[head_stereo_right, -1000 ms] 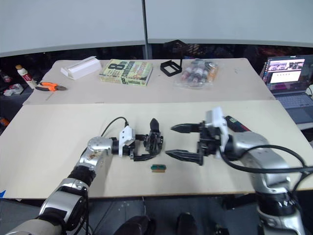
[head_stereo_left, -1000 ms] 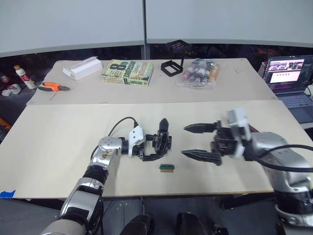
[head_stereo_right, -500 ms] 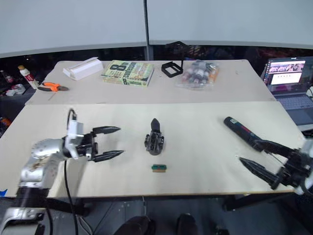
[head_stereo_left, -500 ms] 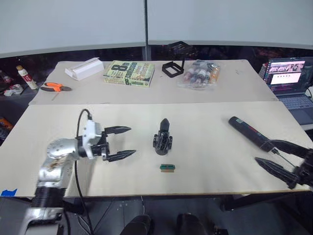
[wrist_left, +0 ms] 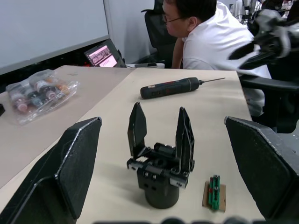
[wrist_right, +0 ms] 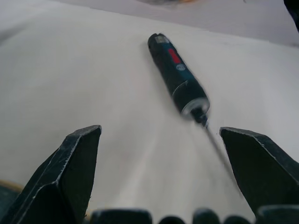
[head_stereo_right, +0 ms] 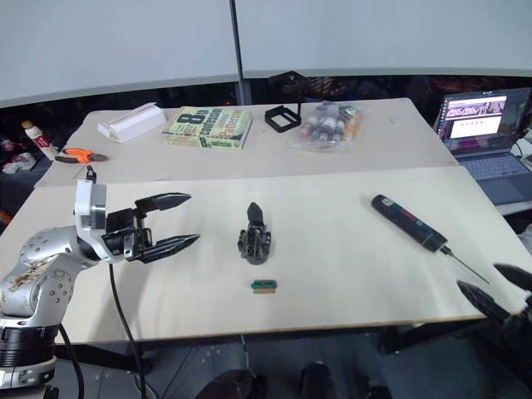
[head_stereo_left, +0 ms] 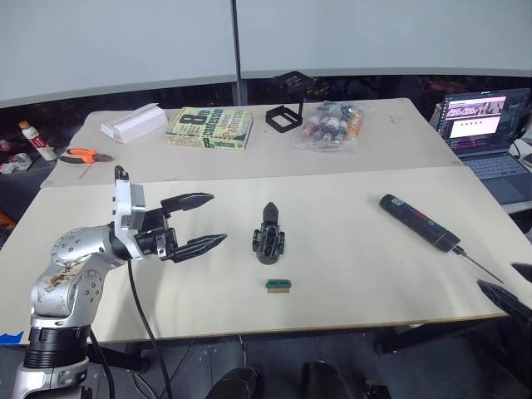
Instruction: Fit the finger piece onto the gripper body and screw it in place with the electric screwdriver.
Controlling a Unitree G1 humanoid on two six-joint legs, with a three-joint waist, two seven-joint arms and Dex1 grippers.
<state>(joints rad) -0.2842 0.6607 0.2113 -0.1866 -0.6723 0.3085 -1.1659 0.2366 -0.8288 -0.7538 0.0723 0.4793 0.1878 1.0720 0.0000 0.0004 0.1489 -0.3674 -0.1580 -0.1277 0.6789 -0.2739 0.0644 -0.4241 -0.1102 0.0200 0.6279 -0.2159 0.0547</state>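
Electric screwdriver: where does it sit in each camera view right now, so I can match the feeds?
Left eye: electric screwdriver lies right of the gripper body.
Right eye: same spot.
Left wrist: beyond the gripper body.
Right wrist: ahead, between the open fingers.
Shared landmark: its red band.

A small green-and-brown block (head_stereo_left: 279, 285) is lying on the near table (head_stereo_left: 349, 274), toward its six o'clock edge. On the far table (head_stereo_left: 391, 141), a white box (head_stereo_left: 130, 123) is sitting at about eleven o'clock, with a yellow-green book (head_stereo_left: 209, 128) just beside it. An open black square frame (head_stereo_left: 283, 117) is standing near twelve o'clock, and a clear bag (head_stereo_left: 329, 125) of what may be small bottles is lying next to it. Orange-handled pliers (head_stereo_left: 81, 155) are resting at ten o'clock. An open laptop (head_stereo_left: 487, 133) is glowing at two o'clock. A seated person (wrist_left: 205, 32) in a white shirt is leaning forward beyond the table end.
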